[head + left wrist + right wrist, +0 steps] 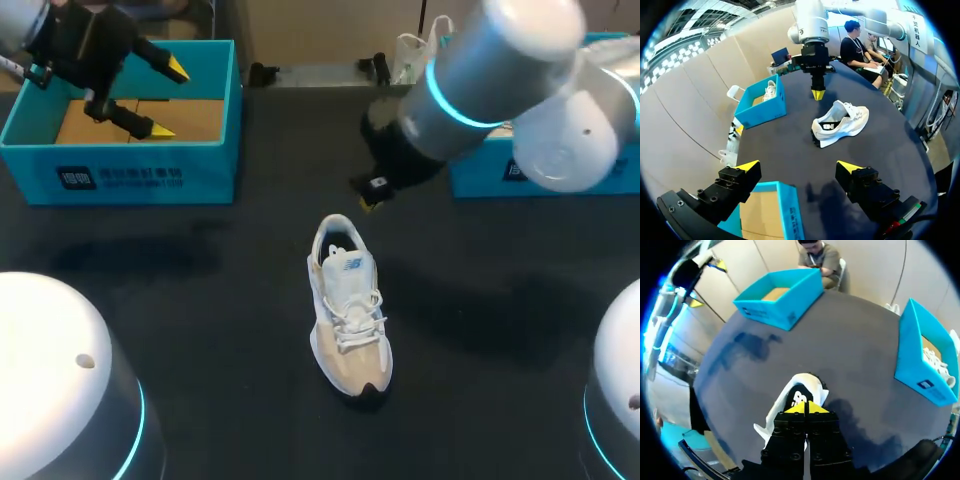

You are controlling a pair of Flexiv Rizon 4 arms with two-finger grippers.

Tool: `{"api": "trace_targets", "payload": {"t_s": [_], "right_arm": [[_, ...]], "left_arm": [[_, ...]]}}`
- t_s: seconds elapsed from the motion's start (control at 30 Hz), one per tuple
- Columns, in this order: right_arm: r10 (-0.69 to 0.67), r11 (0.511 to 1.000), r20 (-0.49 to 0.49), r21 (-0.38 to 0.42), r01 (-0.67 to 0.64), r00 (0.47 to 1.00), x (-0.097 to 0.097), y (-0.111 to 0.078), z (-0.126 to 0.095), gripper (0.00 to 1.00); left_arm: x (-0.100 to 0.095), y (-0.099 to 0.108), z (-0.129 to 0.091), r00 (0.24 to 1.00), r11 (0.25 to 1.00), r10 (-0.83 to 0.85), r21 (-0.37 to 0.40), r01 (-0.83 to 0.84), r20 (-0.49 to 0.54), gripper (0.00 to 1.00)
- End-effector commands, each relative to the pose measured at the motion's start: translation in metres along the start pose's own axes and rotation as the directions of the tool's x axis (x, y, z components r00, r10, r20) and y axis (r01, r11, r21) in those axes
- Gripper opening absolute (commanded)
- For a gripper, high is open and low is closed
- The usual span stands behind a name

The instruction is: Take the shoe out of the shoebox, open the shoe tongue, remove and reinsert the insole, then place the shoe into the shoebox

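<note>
Shoe lies on table just ahead of right jaws, closed together; left jaws gape above shoebox.

The left arm enters at the upper left of the head view. Its left gripper holds its fingers spread wide, with the yellow tips well apart. The right arm comes in from the upper right toward the frame's middle. The right gripper points downward — its yellow tips are pressed together.
</note>
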State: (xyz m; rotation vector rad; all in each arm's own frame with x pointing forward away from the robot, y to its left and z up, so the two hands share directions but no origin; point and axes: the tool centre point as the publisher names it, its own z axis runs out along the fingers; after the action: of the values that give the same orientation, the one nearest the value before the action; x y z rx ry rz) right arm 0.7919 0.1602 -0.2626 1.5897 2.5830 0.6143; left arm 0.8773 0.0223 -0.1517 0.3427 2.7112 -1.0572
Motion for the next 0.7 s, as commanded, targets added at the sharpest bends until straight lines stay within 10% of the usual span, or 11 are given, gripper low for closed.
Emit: {"api": "trace_targets", "payload": {"t_s": [0.03,0.7], "right_arm": [[0.01,0.998,0.229,0.063,-0.025,0.973,0.016,0.013,0.015,0.0],[0.187,0.969,0.295,0.1,-0.225,0.937,0.037,-0.011,0.056,0.0]], "left_arm": [[0.0,0.0,0.0,1.0,1.0,0.0,-0.004,0.0,0.0,1.0],[0.0,0.0,0.0,1.0,1.0,0.0,-0.004,0.0,0.0,1.0]]}}
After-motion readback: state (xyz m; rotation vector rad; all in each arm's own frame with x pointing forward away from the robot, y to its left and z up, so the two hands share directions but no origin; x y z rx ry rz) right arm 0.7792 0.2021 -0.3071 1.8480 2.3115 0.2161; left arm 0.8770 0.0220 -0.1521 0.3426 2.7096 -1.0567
